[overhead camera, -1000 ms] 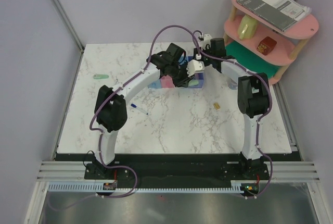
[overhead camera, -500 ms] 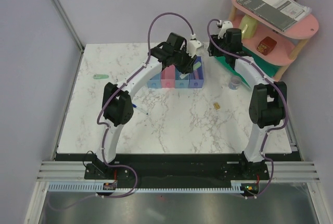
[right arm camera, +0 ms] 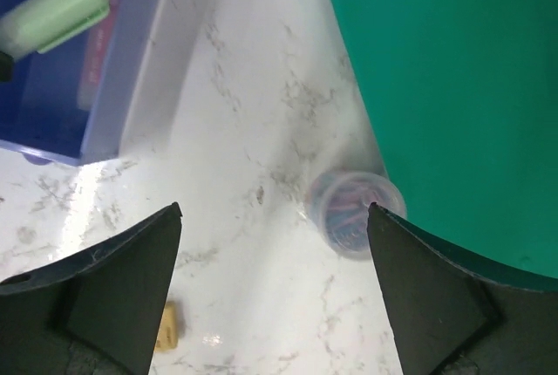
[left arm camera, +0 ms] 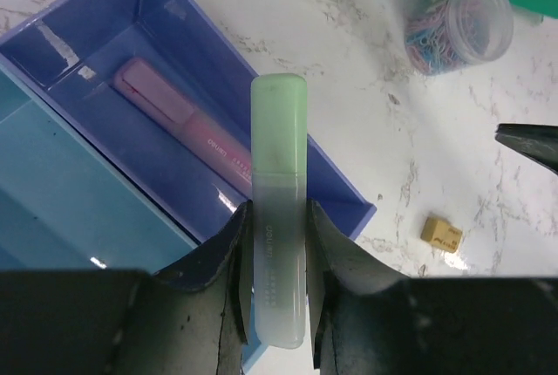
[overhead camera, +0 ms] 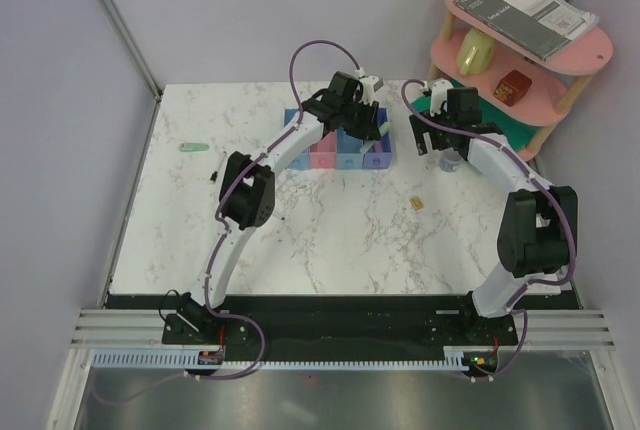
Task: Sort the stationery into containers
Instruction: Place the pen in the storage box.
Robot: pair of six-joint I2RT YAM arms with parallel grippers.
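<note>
Left end effector grips a pale green marker at lower centre, its lettering illegible; right end effector is spread wide.

Bright, even light falls from above, and the marble table carries only faint, soft shadows. Up close, a white glare patch sits on the wall of the purple-blue tray. The right wrist picture is softer: the green marker and clip jar blur, and the fingers are near-black.
</note>
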